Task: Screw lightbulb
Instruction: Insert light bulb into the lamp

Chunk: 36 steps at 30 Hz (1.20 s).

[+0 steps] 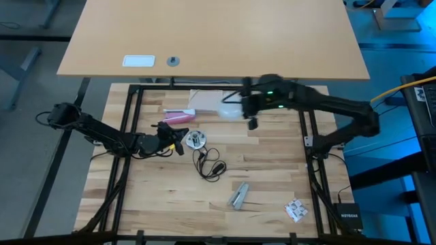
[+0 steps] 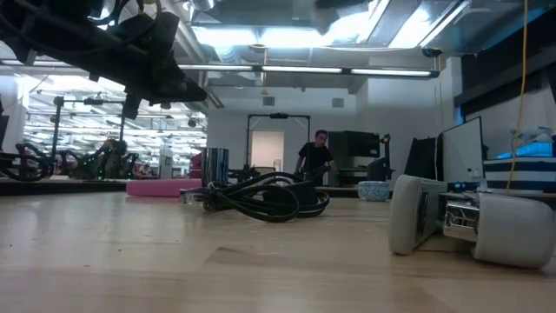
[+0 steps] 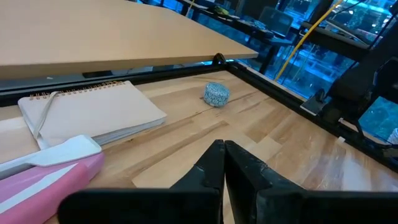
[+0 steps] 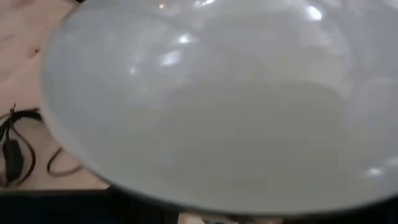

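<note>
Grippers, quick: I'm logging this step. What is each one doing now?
Left gripper: jaws shut, empty, beside the socket.
Right gripper: holding the lightbulb, above the notebook.

A robotics lab in an open industrial hall.

The wooden table (image 1: 272, 170) sits in a black metal frame (image 1: 129, 122) with two arms mounted on it. Beyond it, the low view shows an exposed ceiling with strip lights (image 2: 347, 71), a doorway (image 2: 268, 148), a person (image 2: 316, 156) standing by dark equipment, and monitors (image 2: 460, 152). A yellow cable (image 3: 298, 40) and more frames stand behind.
</note>
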{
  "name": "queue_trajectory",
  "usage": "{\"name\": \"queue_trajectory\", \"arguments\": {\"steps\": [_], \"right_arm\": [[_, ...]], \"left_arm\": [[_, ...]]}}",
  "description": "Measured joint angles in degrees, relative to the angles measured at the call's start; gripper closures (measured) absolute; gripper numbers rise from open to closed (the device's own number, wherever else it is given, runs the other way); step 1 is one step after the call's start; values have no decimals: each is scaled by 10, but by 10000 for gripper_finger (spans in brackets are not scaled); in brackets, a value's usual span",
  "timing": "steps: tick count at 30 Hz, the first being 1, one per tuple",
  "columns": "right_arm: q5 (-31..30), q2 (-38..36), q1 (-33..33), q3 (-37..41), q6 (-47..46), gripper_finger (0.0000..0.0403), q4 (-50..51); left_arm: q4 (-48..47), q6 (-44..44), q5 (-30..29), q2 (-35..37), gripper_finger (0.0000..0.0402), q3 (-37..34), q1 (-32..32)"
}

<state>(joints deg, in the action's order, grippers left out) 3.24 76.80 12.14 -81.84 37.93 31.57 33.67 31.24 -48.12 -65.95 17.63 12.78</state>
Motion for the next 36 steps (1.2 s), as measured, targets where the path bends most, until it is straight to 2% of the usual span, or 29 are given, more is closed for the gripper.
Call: {"name": "queue_trajectory", "arguments": {"steps": [6, 11, 14, 17, 21, 25, 28, 31, 36], "right_arm": [[-28, -100, -1, 11, -18, 226, 76], [-38, -169, -1, 120, -44, 226, 52], [-41, -204, -1, 246, -65, 226, -87], [-16, -208, -1, 389, -97, 226, -332], [-12, -133, -1, 543, -155, 226, -709], [-34, 4, -1, 601, -215, 226, -947], [-24, 116, -1, 586, -236, 226, -1049], [1, 217, -1, 536, -252, 226, -1122], [63, 336, -1, 422, -292, 226, -1125]], "left_arm": [[0, 0, 0, 0, 398, 0, 0], [0, 2, 0, 0, 398, 0, 0], [0, 3, 0, 0, 398, -1, 0], [0, 3, 0, 0, 398, -1, 0], [2, 3, 0, 0, 398, -1, 0], [15, 2, 0, 0, 398, -1, -2], [39, -7, 1, -1, 398, -1, -2], [52, -16, 1, -1, 398, -1, -2], [52, -16, 1, -1, 398, -1, 0]]}}
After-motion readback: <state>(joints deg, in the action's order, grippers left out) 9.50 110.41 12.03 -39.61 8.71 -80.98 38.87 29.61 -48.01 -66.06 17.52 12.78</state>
